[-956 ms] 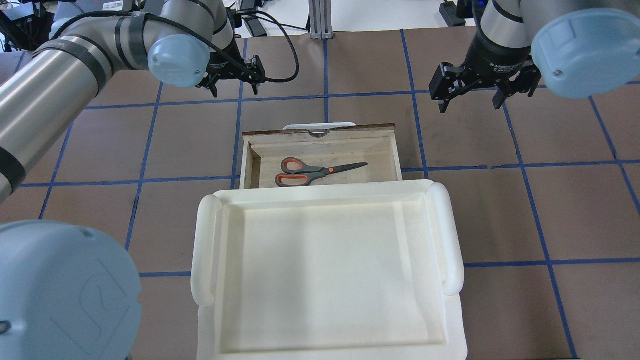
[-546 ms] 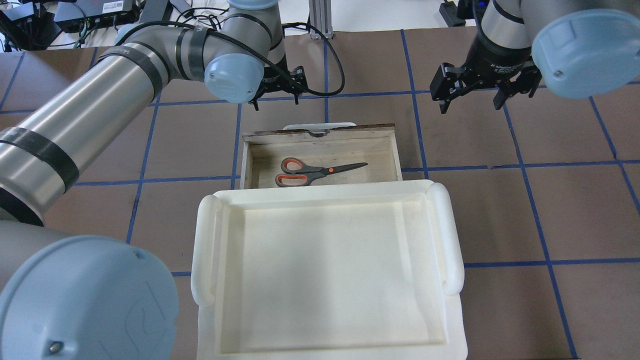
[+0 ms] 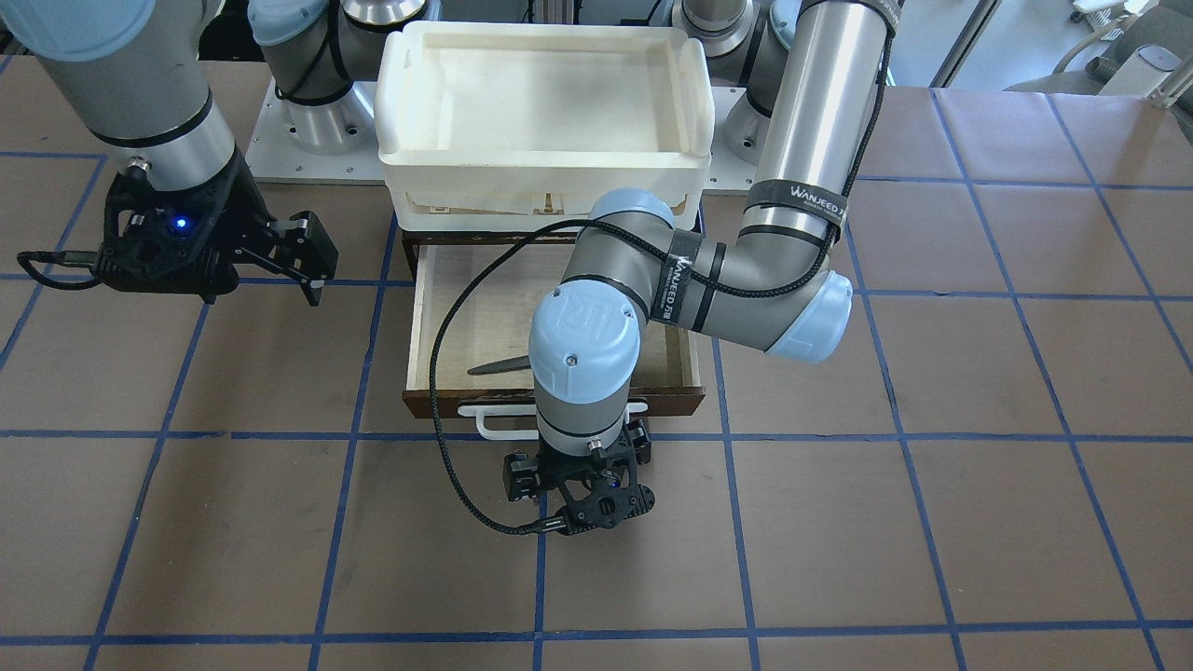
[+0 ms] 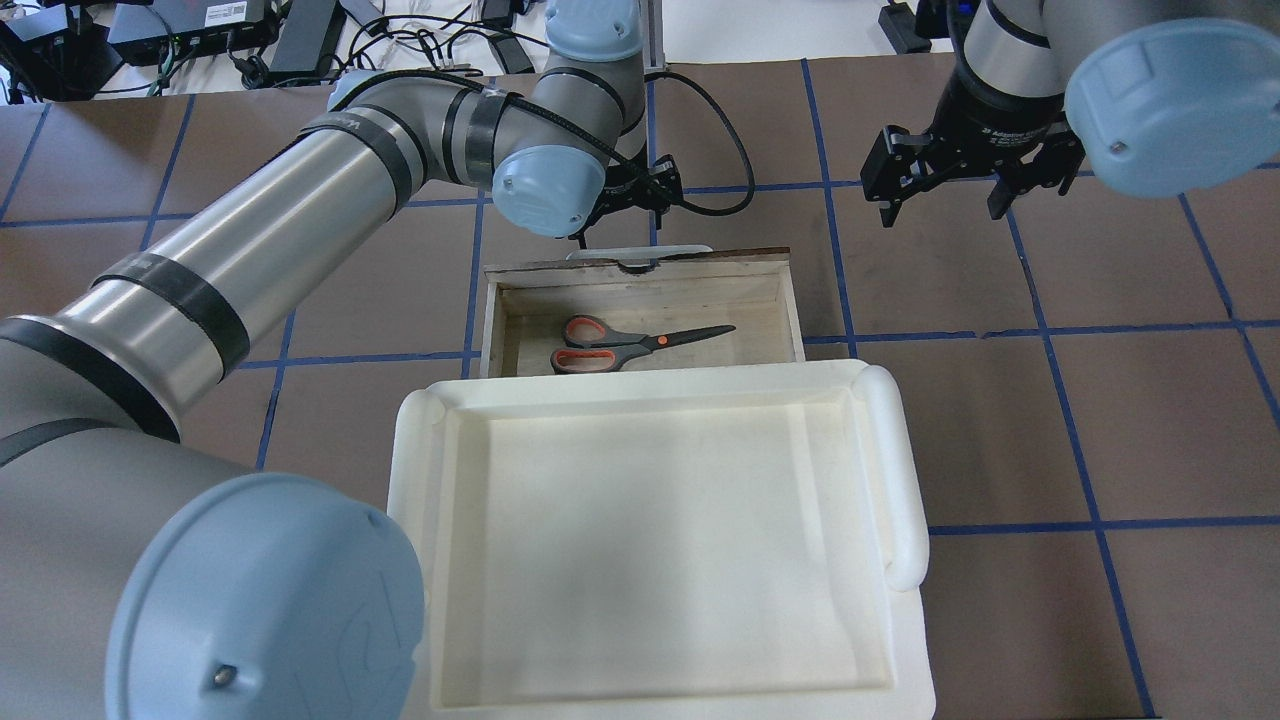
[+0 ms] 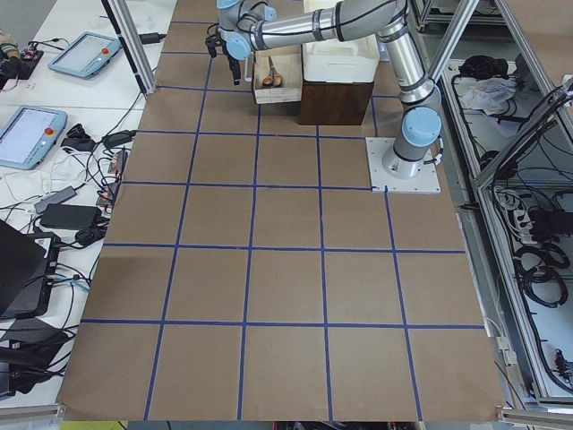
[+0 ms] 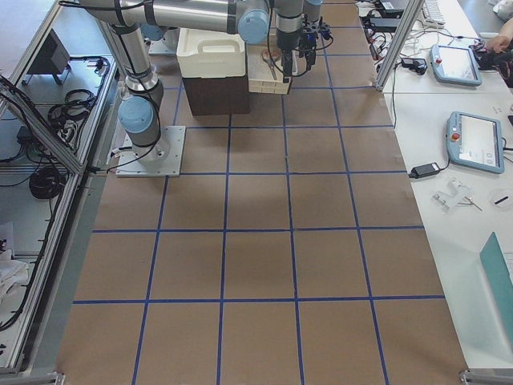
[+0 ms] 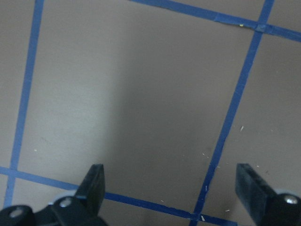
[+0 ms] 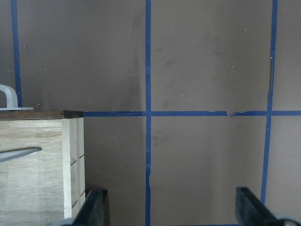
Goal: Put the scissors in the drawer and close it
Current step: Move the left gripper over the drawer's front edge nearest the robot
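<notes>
The scissors (image 4: 640, 343) lie flat inside the open drawer (image 4: 765, 305), at centre of the overhead frame, blades pointing toward frame right and the orange-lined loops close against the rim of the white tray (image 4: 905, 470) that sits above the cabinet. The left end effector (image 7: 173, 188) hangs just beyond the drawer's dark front, fingers spread wide and gripping nothing, its wrist camera showing only brown surface (image 7: 141, 94) and blue tape. At upper right of the overhead frame the right end effector (image 4: 940, 205) is likewise spread and empty, well apart from the drawer.

From where I stand, only the closing appears left to do, and that is where it could slip. A push landing off centre on the front could skew the drawer in its slot and jam it. The spread fingers sit near the white bar handle (image 3: 494, 424) and could hook it rather than press the wood. The black cable (image 3: 445, 373) loops low over the drawer's left side in the front-facing frame and may snag a wall or the handle as the arm drives in.

Room is tight only at the drawer: front edge, handle and cable crowd together. The tray's rim overhangs the drawer's back, though the flat scissors look low enough to pass under it.
</notes>
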`<state>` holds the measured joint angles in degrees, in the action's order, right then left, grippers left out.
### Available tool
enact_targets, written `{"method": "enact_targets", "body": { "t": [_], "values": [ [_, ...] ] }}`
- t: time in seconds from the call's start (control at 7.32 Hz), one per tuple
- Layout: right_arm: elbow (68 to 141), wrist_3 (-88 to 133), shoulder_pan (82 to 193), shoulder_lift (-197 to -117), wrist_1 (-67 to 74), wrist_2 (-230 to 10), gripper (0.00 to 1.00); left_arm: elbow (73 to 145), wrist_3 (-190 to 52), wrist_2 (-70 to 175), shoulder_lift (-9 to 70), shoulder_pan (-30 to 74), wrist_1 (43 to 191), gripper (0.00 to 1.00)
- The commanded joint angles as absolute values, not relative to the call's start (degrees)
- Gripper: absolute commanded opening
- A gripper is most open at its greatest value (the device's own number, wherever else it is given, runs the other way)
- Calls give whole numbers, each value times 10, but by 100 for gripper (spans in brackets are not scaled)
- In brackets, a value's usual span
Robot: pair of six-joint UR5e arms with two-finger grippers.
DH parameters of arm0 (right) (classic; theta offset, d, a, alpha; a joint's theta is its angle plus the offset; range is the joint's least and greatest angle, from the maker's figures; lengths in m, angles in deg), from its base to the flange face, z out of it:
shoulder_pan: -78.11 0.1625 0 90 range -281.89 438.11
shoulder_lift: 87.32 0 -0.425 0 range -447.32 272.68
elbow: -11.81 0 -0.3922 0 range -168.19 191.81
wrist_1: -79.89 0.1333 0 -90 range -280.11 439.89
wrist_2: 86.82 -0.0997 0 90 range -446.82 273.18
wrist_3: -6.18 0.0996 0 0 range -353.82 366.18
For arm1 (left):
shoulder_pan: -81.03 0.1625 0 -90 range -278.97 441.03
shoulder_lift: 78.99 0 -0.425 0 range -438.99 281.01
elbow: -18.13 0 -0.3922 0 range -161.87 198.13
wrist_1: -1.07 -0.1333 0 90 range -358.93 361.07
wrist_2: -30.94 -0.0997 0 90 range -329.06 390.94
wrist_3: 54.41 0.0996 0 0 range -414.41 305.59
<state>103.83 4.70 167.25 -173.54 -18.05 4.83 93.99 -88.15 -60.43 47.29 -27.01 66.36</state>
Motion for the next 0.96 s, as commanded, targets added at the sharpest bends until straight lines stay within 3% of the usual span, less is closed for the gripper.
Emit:
{"method": "enact_targets", "body": {
  "t": [0.0, 0.14, 0.27, 0.41, 0.82],
  "values": [
    [1038, 48, 1672, -1735, -182, 49, 100, 934, -870, -584, 485, -274, 681, 99],
    [1038, 48, 1672, -1735, -181, 49, 100, 930, -856, -580, 487, -276, 723, 98],
    [1038, 48, 1672, -1736, -180, 49, 100, 924, -840, -582, 489, -278, 748, 89],
    [1038, 48, 1672, -1736, -180, 49, 100, 922, -839, -581, 492, -278, 749, 97],
    [1037, 49, 1672, -1739, -181, 49, 100, 918, -804, -582, 514, -278, 744, 100]
  ]
}}
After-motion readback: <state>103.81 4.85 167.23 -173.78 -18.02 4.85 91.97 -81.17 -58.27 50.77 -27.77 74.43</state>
